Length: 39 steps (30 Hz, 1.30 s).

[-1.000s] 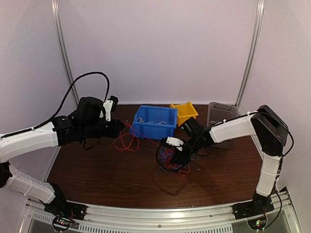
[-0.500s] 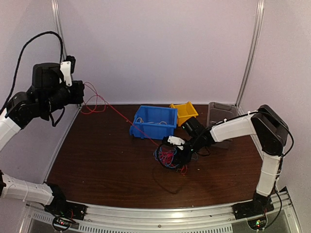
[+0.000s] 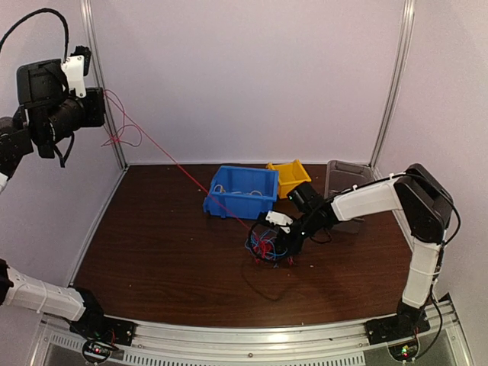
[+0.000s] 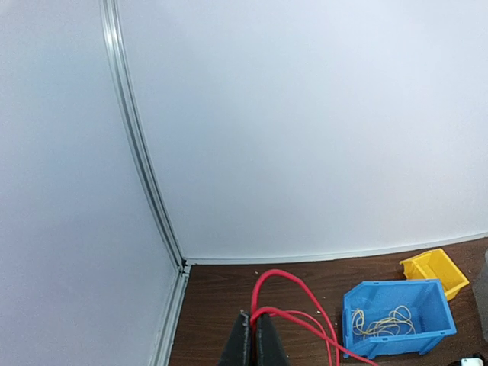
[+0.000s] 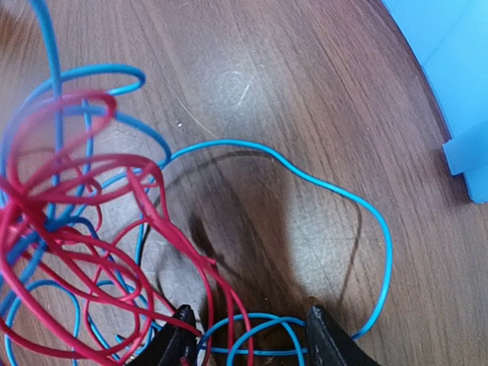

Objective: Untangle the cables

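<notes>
The left jaws, at the upper left of the top view, are pressed together on a red cable (image 4: 286,278). Its thin, glossy loops arc up just above the black tips in the left wrist view. From there one red strand runs in a straight slant down to the cables (image 3: 267,245), a loose knot of red and blue wire on the table (image 3: 168,252) at centre.

The right jaws stand apart, low over that knot. Blue and red strands cross the gap between the tips, and most of the tangle (image 5: 84,229) lies upper left of them on dark, shiny wood grain.

A blue plastic bin (image 3: 242,191) holding pale yellow strands (image 4: 381,320) sits just above the knot.
</notes>
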### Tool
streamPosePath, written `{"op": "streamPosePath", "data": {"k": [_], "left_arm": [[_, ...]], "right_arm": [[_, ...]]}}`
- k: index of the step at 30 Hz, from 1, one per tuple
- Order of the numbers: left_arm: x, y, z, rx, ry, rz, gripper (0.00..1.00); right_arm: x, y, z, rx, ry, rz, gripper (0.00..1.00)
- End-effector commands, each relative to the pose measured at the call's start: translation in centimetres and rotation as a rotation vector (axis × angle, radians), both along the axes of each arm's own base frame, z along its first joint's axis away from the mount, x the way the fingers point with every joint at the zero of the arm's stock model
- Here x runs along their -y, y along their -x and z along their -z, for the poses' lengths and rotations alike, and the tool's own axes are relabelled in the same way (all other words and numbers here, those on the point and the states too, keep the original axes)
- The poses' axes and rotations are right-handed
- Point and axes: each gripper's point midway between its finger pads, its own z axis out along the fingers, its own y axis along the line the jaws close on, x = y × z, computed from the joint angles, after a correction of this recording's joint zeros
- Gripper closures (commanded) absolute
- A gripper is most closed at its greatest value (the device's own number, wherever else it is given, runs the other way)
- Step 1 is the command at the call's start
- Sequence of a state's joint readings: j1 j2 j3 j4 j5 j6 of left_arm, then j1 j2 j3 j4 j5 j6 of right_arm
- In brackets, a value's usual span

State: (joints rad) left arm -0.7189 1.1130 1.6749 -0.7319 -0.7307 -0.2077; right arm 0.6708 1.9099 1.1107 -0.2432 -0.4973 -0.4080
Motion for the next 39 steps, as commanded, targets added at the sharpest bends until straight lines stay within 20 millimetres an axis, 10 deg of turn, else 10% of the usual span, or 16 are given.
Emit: {"op": "streamPosePath", "data": {"k": [1, 9, 27, 39], "left_arm": [[-4.0, 1.6, -6.1, 0.143, -0.015, -0.148, 1.0], [-5.1, 2.3, -9.7, 0.21, -0.033, -0.186, 1.0], [10.1, -1.4, 4.2, -0.088, -0.052, 0.465, 1.0], [10.4, -1.0, 3.7, -0.065, -0.012, 0.491, 1.0]], "right_arm": [[0.5, -0.4, 0.7, -0.043, 0.019, 0.03, 0.49], [1.5, -1.1, 0.0, -0.064, -0.025, 0.056, 0.57], [-0.9, 2.3, -13.8, 0.02, -0.312, -0.213, 0.37], [-9.1, -2.3, -11.2, 0.125, -0.258, -0.126, 0.42]]}}
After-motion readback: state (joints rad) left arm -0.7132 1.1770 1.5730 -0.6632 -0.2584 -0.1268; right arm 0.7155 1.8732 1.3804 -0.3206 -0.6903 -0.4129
